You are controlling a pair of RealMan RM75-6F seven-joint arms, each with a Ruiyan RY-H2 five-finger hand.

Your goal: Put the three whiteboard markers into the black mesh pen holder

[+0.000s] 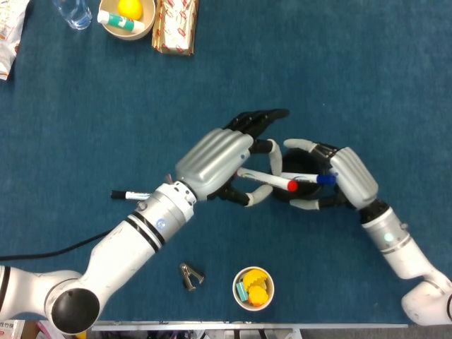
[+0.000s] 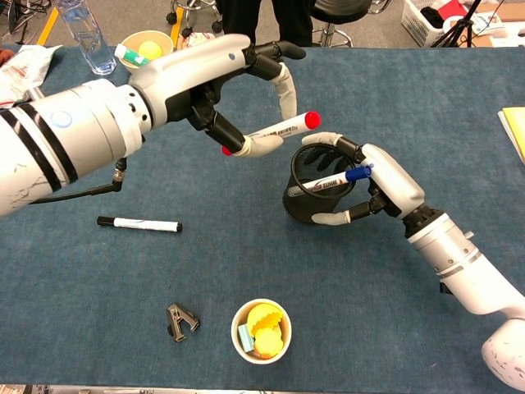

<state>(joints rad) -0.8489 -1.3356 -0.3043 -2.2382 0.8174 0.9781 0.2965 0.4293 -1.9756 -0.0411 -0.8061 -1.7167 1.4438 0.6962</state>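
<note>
The left hand (image 2: 215,82) is pinching the red-capped marker (image 2: 285,127) between thumb and fingers, the rest of the fingers reaching out toward 1 o'clock; the marker is pointing its cap toward 3 o'clock and hanging just above the rim of the black mesh pen holder (image 2: 312,201). The right hand (image 2: 385,185) is wrapping its fingers around the holder from the 3 o'clock side, gripping it and holding it tilted. The blue-capped marker (image 2: 336,178) is sitting inside the holder, its cap poking over the rim toward 3 o'clock. In the head view the red cap is lying right over the holder's mouth, close beside the blue cap. The black-capped marker (image 2: 138,223) is lying flat on the blue table (image 2: 246,271), well apart from the holder at about 9 o'clock. A binder clip (image 2: 182,321) and a paper cup (image 2: 262,331) of small coloured items are sitting toward 6 o'clock
</note>
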